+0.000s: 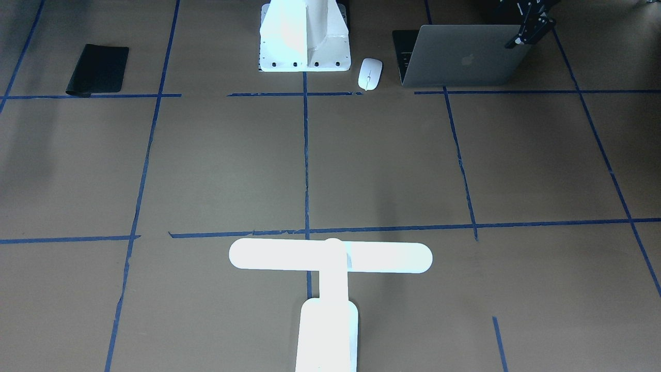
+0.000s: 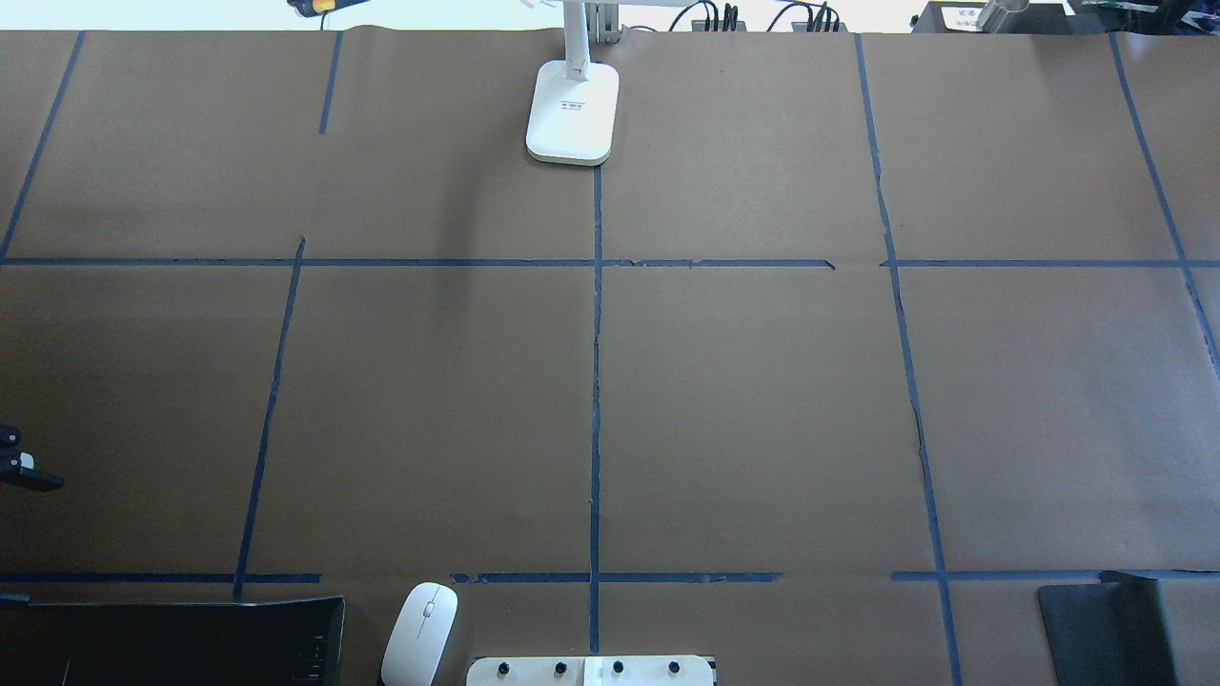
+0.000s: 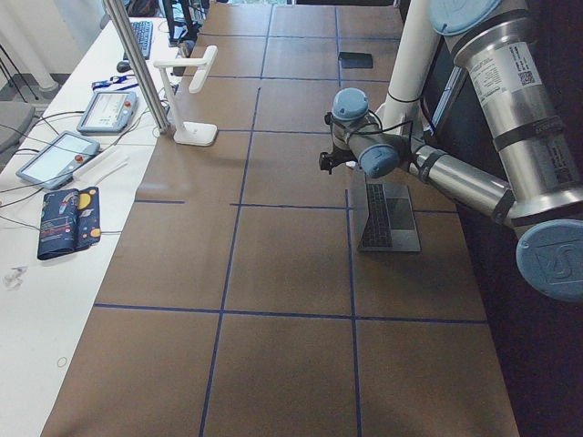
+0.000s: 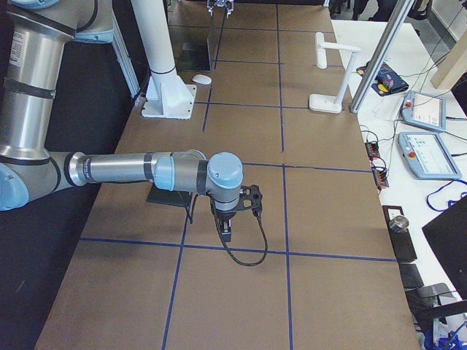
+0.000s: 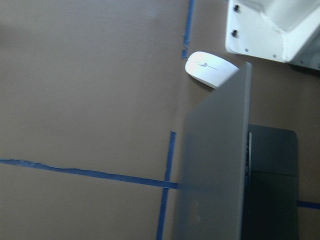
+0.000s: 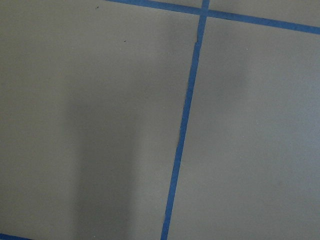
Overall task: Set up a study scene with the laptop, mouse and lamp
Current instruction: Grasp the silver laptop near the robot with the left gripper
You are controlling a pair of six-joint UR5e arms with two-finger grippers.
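Note:
The laptop (image 1: 465,57) stands open by the robot's base, its lid with the apple logo upright. My left gripper (image 1: 521,37) is at the lid's upper corner; it does not yet grip the lid. The left wrist view looks down along the lid (image 5: 215,165). The white mouse (image 1: 370,73) lies beside the laptop; it also shows in the overhead view (image 2: 420,634). The white lamp (image 1: 330,263) stands at the far middle edge, with its base (image 2: 572,110) in the overhead view. My right gripper (image 4: 228,226) hovers over bare table; it is open.
A black mat (image 1: 98,70) lies on the robot's right side near the base. The white bolted pedestal (image 1: 304,36) stands between the mat and the mouse. Blue tape lines cross the brown table. Tablets and cables lie beyond the far edge (image 4: 423,109).

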